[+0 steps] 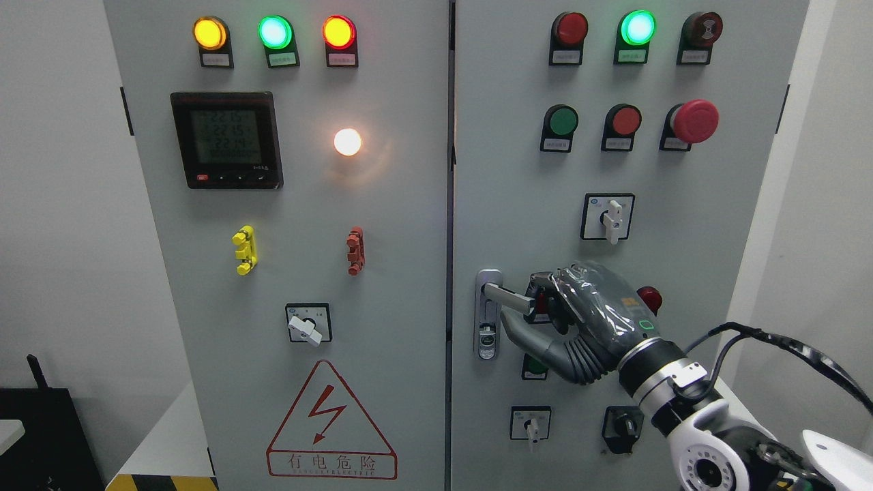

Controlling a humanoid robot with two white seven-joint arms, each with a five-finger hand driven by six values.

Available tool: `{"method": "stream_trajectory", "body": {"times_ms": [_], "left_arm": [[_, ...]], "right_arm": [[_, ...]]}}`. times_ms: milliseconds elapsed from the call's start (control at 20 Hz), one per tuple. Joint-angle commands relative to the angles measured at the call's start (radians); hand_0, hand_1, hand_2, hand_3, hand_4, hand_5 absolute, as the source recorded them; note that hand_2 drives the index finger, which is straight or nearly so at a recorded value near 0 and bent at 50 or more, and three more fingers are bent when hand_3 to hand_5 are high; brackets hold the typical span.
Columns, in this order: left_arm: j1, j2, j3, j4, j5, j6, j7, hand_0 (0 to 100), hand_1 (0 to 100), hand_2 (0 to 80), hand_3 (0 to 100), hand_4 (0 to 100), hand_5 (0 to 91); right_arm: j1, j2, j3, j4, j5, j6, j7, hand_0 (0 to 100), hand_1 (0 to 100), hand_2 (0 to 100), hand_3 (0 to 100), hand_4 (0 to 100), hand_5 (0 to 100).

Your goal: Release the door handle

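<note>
Door handle [506,295] — a silver lever low on the cabinet's right door [716,225], pointing toward three o'clock — sits clasped in the right hand [573,317], so the letting-go looks not yet begun — fingers must uncurl, then draw off toward five o'clock.

**Right hand clasped at arm's reach**

The robot's right arm [709,429] enters from the lower right corner, its white forearm angled up and to the left, a black cable looping above it. The silver wrist [658,372] tilts the grey right hand [545,310] leftward, back of the hand facing up. Its fingers [545,290] curl over a door handle [508,294] while the thumb [528,334] reaches beneath it.
</note>
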Motion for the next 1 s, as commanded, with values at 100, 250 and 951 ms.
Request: {"method": "stream_trajectory", "body": {"times_ms": [100,250,951], "left_arm": [[-0.003,0.000,0.002,0.009,0.000,0.000,-0.001,12,39,0.0,0,0,0.0],[-0.003,0.000,0.002,0.009,0.000,0.000,-0.001,12,39,0.0,0,0,0.0],[-0.003,0.000,0.002,0.009,0.000,0.000,-0.001,12,39,0.0,0,0,0.0]], "right_arm": [[0.005,0.000,-0.008,-0.001,-0.031,-0.002,-0.014,48,25,66,100,100,100],[0.005,0.002,-0.008,-0.002,-0.031,-0.002,-0.014,48,26,67,100,100,100],[-0.003,0.020,-0.009,-0.001,-0.029,-0.002,-0.014,49,26,67,100,100,100]]}}
